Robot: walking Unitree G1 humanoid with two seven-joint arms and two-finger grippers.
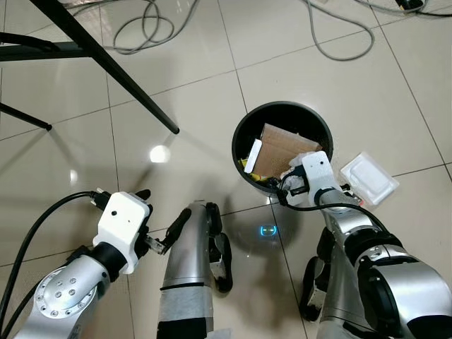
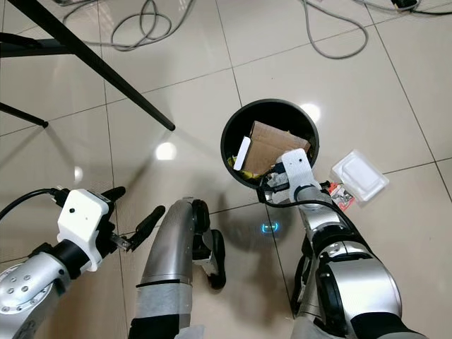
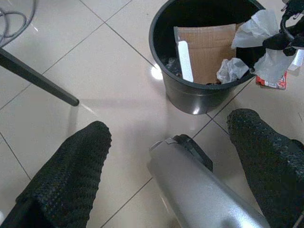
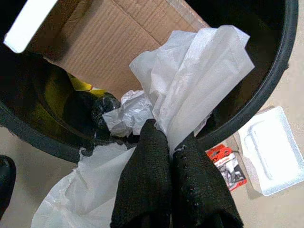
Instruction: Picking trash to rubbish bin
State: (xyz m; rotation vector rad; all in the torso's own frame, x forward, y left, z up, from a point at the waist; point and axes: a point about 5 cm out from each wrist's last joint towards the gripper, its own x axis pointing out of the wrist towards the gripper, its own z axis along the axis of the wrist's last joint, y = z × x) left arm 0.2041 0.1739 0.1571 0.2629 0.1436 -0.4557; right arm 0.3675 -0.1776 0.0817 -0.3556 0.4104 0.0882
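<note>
Hanging over the near rim of the black rubbish bin (image 1: 282, 113), a crumpled white plastic bag (image 4: 190, 90) is pinched in the clenched right hand (image 4: 171, 156), one end rising over the bin's mouth and the other trailing outside the wall. Cardboard (image 1: 279, 148) stands tilted inside. A white tray (image 1: 369, 178) lies just beside the bin on the tiled floor (image 1: 176, 183). The left hand (image 3: 166, 156) is held released, near a black leg (image 1: 106, 63).

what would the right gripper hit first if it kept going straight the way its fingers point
Probably the brown cardboard sheet inside the round black plastic bin; the right gripper, shut on thin white plastic, points over the rim, though depth is unclear.
</note>
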